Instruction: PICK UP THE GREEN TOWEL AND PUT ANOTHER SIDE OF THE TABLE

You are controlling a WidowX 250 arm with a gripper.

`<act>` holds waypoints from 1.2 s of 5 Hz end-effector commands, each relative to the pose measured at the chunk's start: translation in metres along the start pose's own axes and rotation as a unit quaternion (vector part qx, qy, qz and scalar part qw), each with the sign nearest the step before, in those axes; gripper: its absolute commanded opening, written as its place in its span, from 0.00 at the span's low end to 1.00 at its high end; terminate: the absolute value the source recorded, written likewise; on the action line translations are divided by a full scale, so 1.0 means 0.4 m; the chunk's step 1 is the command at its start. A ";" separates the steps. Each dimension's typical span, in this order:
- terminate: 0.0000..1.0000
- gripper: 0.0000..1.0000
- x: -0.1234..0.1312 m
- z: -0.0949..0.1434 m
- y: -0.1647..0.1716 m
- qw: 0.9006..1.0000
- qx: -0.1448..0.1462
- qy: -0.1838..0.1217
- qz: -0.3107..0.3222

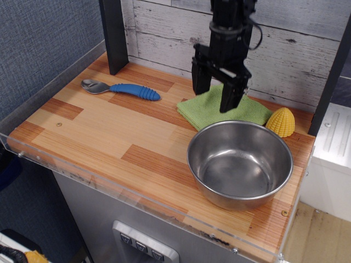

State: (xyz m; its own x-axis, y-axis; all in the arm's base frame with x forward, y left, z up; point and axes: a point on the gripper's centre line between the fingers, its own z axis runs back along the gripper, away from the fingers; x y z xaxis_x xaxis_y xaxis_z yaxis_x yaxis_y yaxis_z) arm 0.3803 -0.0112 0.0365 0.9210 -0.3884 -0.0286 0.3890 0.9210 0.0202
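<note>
The tool (214, 98) hangs on its dark arm close to the far edge of the surface (109, 137), its two black fingers spread apart with nothing between them, tips pointing down over the green towel (205, 112). Whether the tips touch the cloth cannot be told from this one view; the left finger stands over the towel's far-left part and the right finger over its middle. The green towel lies flat and folded near the far edge, toward the far-right corner, its near-right border tucked just behind the rim of the steel bowl (239, 163), which fills the right side of the surface toward the near edge. A yellow corn toy (281, 121) sits just beside the towel's right corner, close to the right edge, and appears to touch or nearly touch the bowl's rim. A spoon with a blue handle (122, 89) lies well apart, toward the far-left corner, beside a dark post (113, 35). The step in hand looks like the approach to the grasp: the towel is not yet lifted. The next move likely calls for lowering until the fingers press into the fabric, pinching a fold, then lifting clear of the bowl's rim and carrying it toward the bare planks at the left or near edge, where there is room. The bowl and corn are close enough that a sloppy lift could nudge them. No brand, label or readable writing shows anywhere.
</note>
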 end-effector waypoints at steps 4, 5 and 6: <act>0.00 1.00 0.008 -0.026 0.002 0.996 0.042 -0.064 0.047; 0.00 1.00 -0.023 -0.024 0.013 0.995 0.030 -0.064 0.065; 0.00 1.00 -0.060 -0.018 0.032 0.994 0.036 -0.053 0.084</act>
State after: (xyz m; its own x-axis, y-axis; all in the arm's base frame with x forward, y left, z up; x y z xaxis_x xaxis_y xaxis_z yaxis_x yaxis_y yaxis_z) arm 0.3572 0.0088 0.0109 0.9720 -0.2319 0.0380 0.2287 0.9707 0.0731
